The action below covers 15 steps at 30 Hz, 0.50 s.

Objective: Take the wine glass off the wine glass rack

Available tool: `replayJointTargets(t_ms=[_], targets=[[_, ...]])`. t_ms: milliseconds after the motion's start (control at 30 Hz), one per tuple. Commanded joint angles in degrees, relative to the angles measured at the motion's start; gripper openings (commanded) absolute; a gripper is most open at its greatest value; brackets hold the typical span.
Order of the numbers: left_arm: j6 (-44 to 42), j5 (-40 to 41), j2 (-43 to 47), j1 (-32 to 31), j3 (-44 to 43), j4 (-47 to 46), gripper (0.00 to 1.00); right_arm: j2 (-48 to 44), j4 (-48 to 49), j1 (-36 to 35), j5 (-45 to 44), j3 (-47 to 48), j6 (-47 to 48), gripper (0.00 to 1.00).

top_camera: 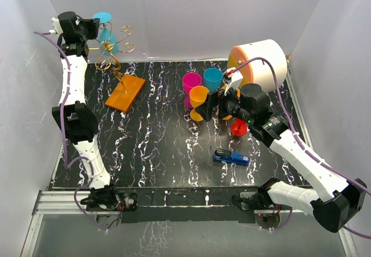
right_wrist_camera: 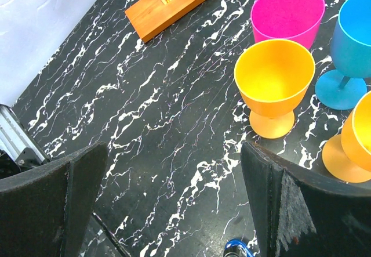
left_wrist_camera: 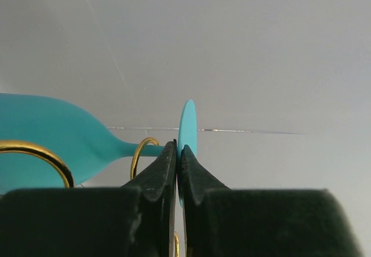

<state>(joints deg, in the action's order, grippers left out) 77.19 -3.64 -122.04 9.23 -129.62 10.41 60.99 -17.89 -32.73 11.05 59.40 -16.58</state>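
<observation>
A teal wine glass (top_camera: 106, 33) hangs on the gold wire rack (top_camera: 115, 53), which stands on a flat orange base (top_camera: 126, 92) at the back left. My left gripper (top_camera: 93, 27) is shut on the thin edge of the glass's round foot (left_wrist_camera: 186, 126). In the left wrist view the teal bowl (left_wrist_camera: 46, 138) lies to the left with its stem passing through a gold loop (left_wrist_camera: 141, 152). My right gripper (right_wrist_camera: 174, 199) is open and empty above the dark marbled table, near the cups at the right.
Several cups stand right of centre: a magenta one (top_camera: 192, 84), a blue one (top_camera: 213, 79), an orange one (top_camera: 199, 97) and another orange one (right_wrist_camera: 353, 147). A white and orange roll (top_camera: 261, 62) lies at the back right. A blue stapler (top_camera: 232, 157) lies near the front.
</observation>
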Motion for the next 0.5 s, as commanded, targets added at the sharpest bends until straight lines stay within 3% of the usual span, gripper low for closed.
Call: replayJointTargets(t_ms=[0,467], targets=[[0.3,-3.3,3.2,0.3,0.2,-3.6,0.00,-1.9,2.5,0.2,-0.5,0.2,0.3,0.98],[0.9,-10.2,5.0,0.3,2.8,-5.9,0.00,-2.4,2.6,0.1,-0.2,0.1,-0.2,0.98]])
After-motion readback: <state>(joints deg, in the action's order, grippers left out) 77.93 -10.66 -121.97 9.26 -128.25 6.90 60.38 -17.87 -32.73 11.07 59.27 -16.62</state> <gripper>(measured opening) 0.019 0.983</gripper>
